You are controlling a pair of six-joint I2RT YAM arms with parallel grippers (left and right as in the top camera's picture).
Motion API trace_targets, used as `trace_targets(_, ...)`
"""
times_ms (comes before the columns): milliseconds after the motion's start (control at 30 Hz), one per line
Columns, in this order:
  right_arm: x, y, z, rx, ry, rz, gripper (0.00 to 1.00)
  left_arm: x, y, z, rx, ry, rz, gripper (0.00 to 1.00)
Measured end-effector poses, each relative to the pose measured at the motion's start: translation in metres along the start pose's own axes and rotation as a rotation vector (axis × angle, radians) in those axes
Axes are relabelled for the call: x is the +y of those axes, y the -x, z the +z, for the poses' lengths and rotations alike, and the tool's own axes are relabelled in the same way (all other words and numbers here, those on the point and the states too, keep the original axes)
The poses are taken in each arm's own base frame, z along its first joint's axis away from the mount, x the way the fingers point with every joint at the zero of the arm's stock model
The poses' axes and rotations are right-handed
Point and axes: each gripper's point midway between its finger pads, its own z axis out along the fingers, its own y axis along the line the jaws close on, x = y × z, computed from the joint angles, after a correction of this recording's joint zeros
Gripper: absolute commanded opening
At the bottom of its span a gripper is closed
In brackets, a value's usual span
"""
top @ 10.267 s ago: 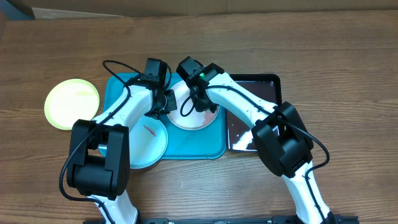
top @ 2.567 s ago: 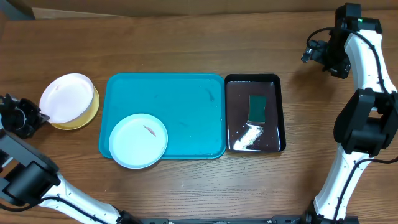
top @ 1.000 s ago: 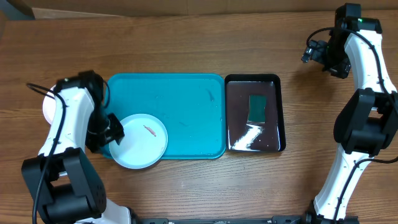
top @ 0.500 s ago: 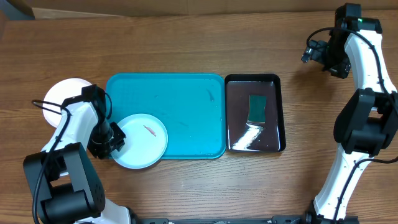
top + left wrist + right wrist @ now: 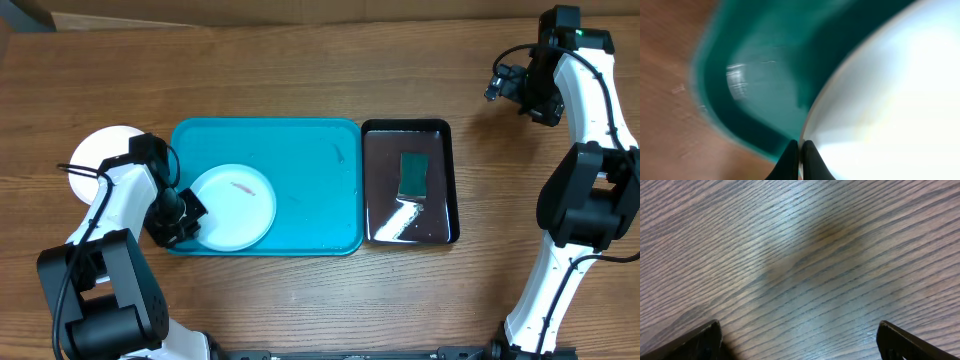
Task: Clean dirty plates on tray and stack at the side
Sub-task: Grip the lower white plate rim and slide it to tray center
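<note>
Wood-grain tabletop (image 5: 300,80) carrying a turquoise tray (image 5: 310,160) at centre and, touching the tray's right edge, a glossy black bin (image 5: 375,150) that holds a green sponge (image 5: 413,175). One pale blue plate (image 5: 235,208) lies inside the tray, in its left half towards the near-left corner, with a small brown food bit (image 5: 241,186) on its upper face. The left end effector (image 5: 190,215) sits at the plate's left rim; in the blurred left wrist view its two dark fingertips are pressed together on the thin rim, so it is closed and gripping that plate. A white plate (image 5: 100,150) rests on the wood just left of the tray, outside it, partly covered by the left arm (image 5: 115,195). The right end effector (image 5: 497,85) hangs over bare wood at the far right, well apart from the tray and the bin; in the right wrist view its fingers stand at the frame's opposite lower corners, spread fully wide and holding nothing.
</note>
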Motion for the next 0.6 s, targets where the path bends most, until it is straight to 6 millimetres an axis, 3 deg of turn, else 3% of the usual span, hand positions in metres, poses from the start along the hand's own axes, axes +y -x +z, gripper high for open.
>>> trace_targets(333,0.0,0.0,0.0,0.0,0.0,-0.001,1.0,-0.089,0.024,-0.012,-0.143,-0.33,0.241,0.04)
trace_targets(600,0.0,0.0,0.0,0.0,0.0,0.0,1.0,-0.135,0.011,-0.016,-0.201,-0.376,0.384,0.06)
